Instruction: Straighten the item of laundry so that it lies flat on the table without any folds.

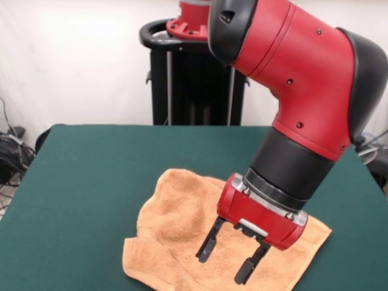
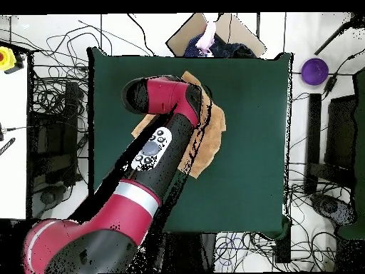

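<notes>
towel (image 1: 182, 224): rough terry cloth | table (image 1: 91, 182): matt felt | arm (image 1: 303, 66): glossy plastic

A robotics laboratory: a large rectangular table (image 1: 91, 200) topped in dark green felt stands before a plain white wall, with the red and black robot arm (image 1: 303, 85) rising from a black slatted pedestal (image 1: 197, 85) at the table's far edge. Tangles of black cable (image 2: 57, 85) cover the pale floor along the table's side edges. A round purple object (image 2: 314, 70) lies off one corner, and a small yellow device with a red top (image 2: 7, 58) sits on a white surface beyond the opposite edge.
</notes>
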`<state>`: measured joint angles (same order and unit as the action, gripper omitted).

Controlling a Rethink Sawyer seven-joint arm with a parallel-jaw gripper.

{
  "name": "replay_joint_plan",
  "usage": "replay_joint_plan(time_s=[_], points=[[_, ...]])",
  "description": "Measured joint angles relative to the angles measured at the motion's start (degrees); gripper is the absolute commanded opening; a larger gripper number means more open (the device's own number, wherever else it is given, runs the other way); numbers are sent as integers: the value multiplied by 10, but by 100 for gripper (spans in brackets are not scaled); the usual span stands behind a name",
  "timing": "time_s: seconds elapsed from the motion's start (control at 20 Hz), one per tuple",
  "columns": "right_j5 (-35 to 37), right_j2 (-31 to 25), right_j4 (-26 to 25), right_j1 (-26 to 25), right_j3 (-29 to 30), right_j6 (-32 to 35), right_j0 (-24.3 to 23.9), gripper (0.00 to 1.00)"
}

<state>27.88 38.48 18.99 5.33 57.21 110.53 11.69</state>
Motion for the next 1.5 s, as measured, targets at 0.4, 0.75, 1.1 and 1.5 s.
replay_joint_plan(time_s=[0.4,0.75,1.1,1.5], points=[[-54,-35,0,32,5,0,-20,100],[-113,-73,-4,78,35,0,-40,100],[-91,-74,-28,110,54,0,-39,100],[-58,-87,-52,146,90,0,-39,100]])
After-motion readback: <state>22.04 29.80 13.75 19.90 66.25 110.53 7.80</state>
